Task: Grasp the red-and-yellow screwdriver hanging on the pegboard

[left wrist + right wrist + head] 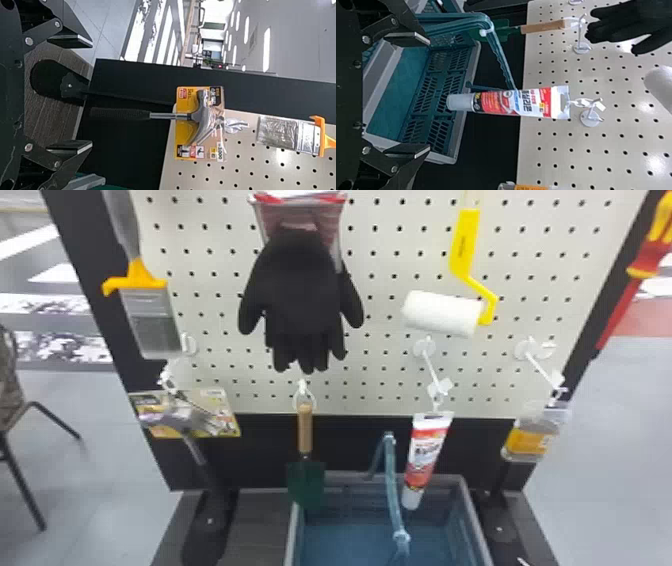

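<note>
Right gripper (pixel 429 95), fingers wide apart and empty, needs to swing outward now, square to the screwdriver handle (pixel 650 252), then squeeze!

Pegboard (pixel 385 262) with gloves (pixel 300 290), roller (pixel 442 313), trowel (pixel 305 477)

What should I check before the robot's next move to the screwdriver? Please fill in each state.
- Screwdriver in sight: ok, at the head view's right edge.
- Right gripper open and empty: ok.
- Left gripper open and empty: ok.
- Right gripper lined up with the screwdriver: not ok, the red-and-white tube hangs ahead of it.
- How the screwdriver is hung: cannot tell, its upper end is cut off.
</note>
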Controlling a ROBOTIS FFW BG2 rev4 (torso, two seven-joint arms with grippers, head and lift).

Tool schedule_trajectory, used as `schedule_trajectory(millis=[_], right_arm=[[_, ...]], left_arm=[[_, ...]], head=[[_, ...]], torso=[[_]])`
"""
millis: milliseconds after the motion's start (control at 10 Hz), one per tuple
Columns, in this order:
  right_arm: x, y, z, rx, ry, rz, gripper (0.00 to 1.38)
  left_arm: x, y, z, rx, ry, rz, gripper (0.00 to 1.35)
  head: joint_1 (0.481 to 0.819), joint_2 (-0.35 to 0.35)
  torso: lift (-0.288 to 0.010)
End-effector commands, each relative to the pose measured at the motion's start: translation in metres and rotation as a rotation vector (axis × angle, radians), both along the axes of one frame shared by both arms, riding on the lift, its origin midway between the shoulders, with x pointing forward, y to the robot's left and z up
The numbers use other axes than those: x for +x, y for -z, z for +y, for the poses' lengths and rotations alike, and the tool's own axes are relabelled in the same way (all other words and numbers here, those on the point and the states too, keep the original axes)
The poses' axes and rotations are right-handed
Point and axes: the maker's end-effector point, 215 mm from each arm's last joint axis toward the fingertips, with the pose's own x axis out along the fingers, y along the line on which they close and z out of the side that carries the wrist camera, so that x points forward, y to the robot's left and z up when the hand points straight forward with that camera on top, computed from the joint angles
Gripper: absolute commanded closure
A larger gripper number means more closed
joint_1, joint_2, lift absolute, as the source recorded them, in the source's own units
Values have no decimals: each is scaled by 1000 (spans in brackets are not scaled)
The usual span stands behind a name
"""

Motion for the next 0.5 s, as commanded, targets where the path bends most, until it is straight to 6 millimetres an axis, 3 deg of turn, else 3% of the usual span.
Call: schedule_trajectory(millis=[0,200,400], right_arm=[[-3,9,0,-10,-10,17,340],[-7,20,-4,-28,-8,37,340],[-6,14,-5,-28,-7,25,340]], left_arm=[[0,0,1,3,-2,0,383],[0,-2,4,3,-9,-6,383],[-3,2,5,11,-10,7,383]], head=[[549,0],[549,0],[549,0]], torso=[[-100],[-100],[-100]])
